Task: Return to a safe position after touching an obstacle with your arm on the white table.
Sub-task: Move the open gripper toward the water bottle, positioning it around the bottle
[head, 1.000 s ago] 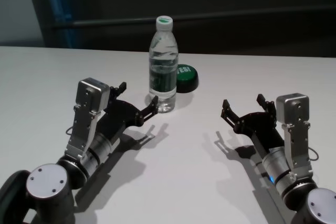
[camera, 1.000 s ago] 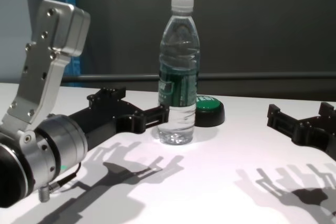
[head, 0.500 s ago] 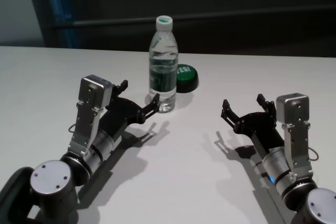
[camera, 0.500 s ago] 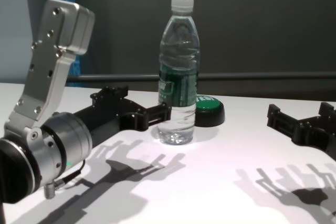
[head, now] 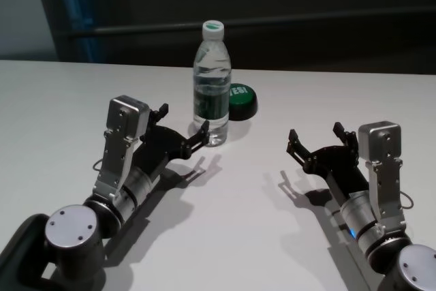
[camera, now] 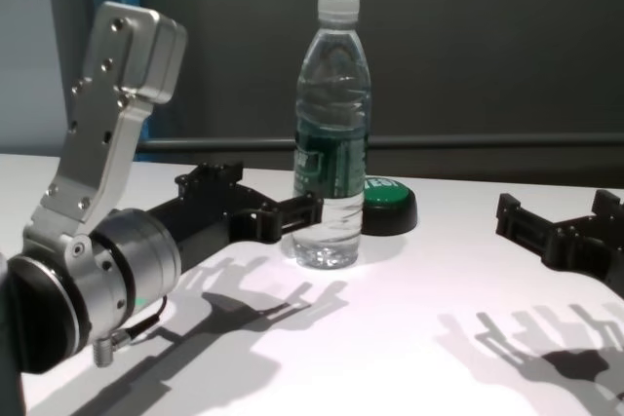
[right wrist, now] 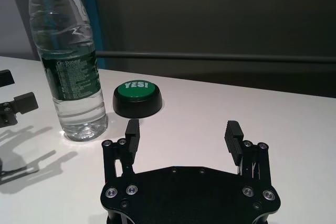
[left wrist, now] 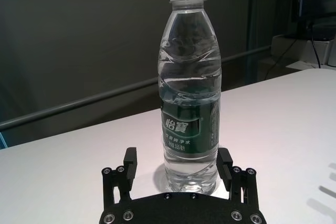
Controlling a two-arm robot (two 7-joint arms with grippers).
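Apparently the contact step is in hand: the left end effector (head: 180, 125), left of centre in the head view, is wide open, with the inner finger (camera: 305, 209) just short of the obstacle (head: 212, 84), which stands upright at upper centre on the surface (head: 245, 236). Next, I judge, it must move on to touch the obstacle without tipping it. The right end effector (head: 320, 142), lower right, is open and empty.

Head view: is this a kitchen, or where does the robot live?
Probably a robot test lab, not a kitchen. A bare white table holds only a water bottle and a green "YES!" button, with the left gripper and right gripper low over it.
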